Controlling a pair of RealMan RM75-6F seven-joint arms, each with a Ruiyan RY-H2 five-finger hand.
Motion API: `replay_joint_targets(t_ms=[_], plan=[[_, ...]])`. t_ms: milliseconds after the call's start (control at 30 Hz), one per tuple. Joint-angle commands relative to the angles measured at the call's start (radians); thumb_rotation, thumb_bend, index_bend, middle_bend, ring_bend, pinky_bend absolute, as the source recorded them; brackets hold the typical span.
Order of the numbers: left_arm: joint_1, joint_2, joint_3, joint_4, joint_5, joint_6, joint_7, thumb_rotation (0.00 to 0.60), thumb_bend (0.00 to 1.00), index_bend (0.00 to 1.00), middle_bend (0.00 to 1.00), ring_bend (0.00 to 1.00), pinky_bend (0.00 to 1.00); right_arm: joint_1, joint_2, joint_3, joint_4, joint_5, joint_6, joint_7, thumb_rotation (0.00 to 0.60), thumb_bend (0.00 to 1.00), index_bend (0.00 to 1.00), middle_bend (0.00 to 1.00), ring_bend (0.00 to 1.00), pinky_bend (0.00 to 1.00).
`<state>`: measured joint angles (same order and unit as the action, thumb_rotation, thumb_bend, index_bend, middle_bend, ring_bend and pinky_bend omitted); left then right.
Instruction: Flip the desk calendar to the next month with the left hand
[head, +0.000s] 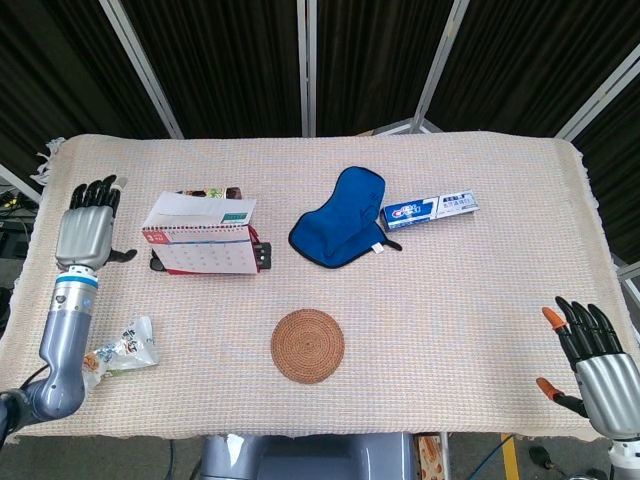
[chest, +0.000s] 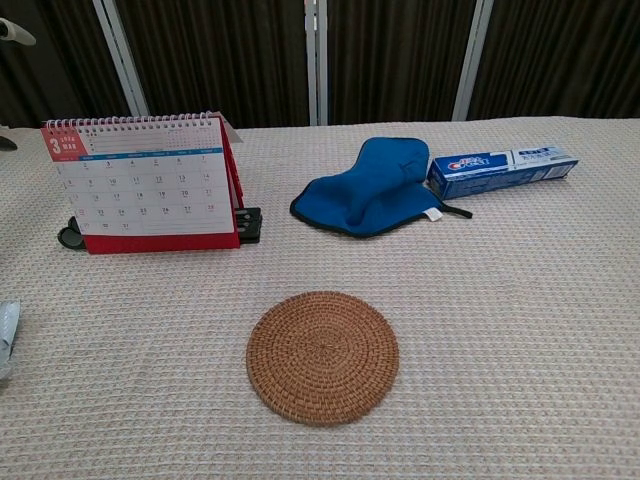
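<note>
My head view looks steeply down on the whole table (head: 480, 300) from above its near edge, facing the dark curtains at the top of frame; my left hand sits at its upper left, my right in its lower right corner. My chest view sits low and close, looking almost level across the cloth toward those curtains. Both views share the desk calendar (head: 203, 240) (chest: 145, 182), the round mat (head: 308, 345) (chest: 322, 356) and the toothpaste box (head: 429, 209) (chest: 502, 169).
</note>
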<state>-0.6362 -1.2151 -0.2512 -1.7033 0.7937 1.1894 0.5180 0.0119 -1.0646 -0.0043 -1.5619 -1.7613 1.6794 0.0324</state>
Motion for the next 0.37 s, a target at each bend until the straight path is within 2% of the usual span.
replay_joint_targets(t_ms=[33,167,267,367], plan=[[0.098,0.039,0.087,-0.137,0.138,0.105,-0.039,0.600,0.01,0.00,0.00,0.00,0.00,0.000,0.003,0.002,0.000,0.011,-0.005,0.002,0.600,0.04,0.00,0.00,0.00,0.00],[0.203,0.044,0.182,-0.197,0.274,0.209,-0.087,0.600,0.01,0.00,0.00,0.00,0.00,0.002,0.005,0.006,-0.004,0.032,-0.020,0.004,0.600,0.04,0.00,0.00,0.00,0.00],[0.262,0.041,0.243,-0.198,0.366,0.268,-0.094,0.600,0.01,0.00,0.00,0.00,0.00,0.005,0.003,0.009,-0.005,0.042,-0.029,0.000,0.600,0.04,0.00,0.00,0.00,0.00],[0.296,0.034,0.275,-0.185,0.423,0.307,-0.090,0.600,0.01,0.00,0.00,0.00,0.00,0.006,0.002,0.009,-0.005,0.046,-0.034,-0.002,0.600,0.04,0.00,0.00,0.00,0.00]])
